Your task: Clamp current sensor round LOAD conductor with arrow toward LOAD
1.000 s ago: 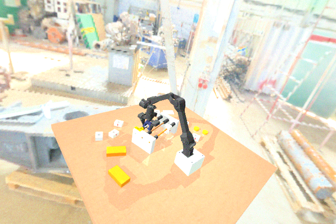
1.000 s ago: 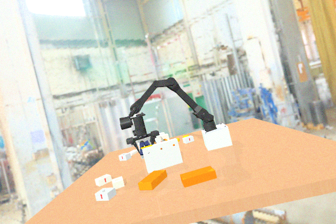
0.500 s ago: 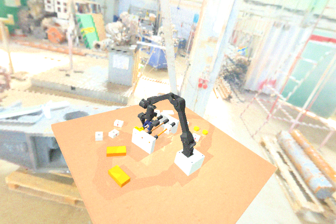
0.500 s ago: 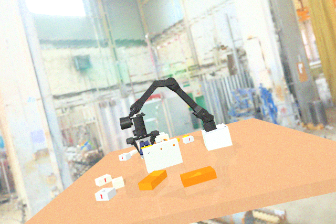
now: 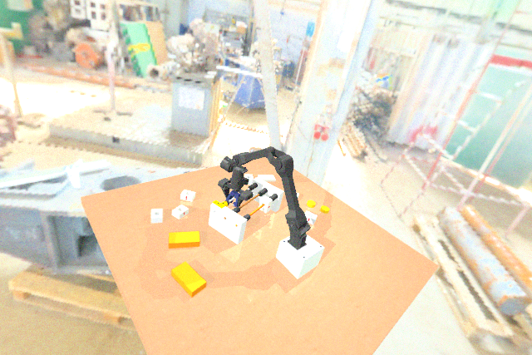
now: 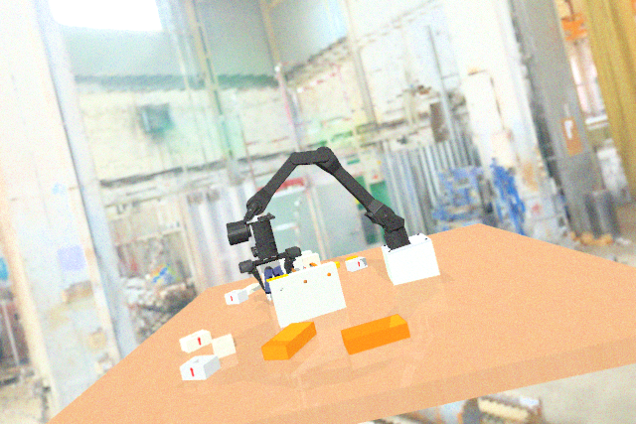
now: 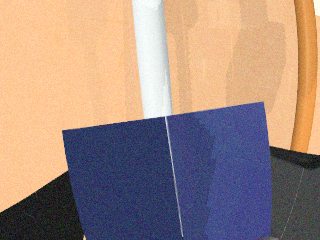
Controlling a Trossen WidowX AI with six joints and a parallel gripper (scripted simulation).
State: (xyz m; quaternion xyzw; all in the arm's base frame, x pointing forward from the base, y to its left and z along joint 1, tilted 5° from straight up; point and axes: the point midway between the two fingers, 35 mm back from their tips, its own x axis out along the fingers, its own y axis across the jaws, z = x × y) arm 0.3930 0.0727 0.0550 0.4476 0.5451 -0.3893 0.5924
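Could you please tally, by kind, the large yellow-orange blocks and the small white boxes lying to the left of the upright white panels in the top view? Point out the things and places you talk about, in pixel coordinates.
Large yellow-orange blocks (image 5: pixel 184 239) (image 5: pixel 188 278) (image 6: pixel 288 340) (image 6: pixel 376 333): 2
Small white boxes (image 5: pixel 187 194) (image 5: pixel 156 216) (image 5: pixel 179 212) (image 6: pixel 195 341) (image 6: pixel 224 345) (image 6: pixel 204 367): 3
Total: 5

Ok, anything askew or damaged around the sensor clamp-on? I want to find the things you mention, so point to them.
Nothing stands out. The end effector (image 5: pixel 232 199) is shut on the blue sensor (image 5: pixel 233 197) (image 6: pixel 274 273) (image 7: pixel 167 175), its two halves meeting along a thin, even seam. Latching and arrow direction can't be judged.
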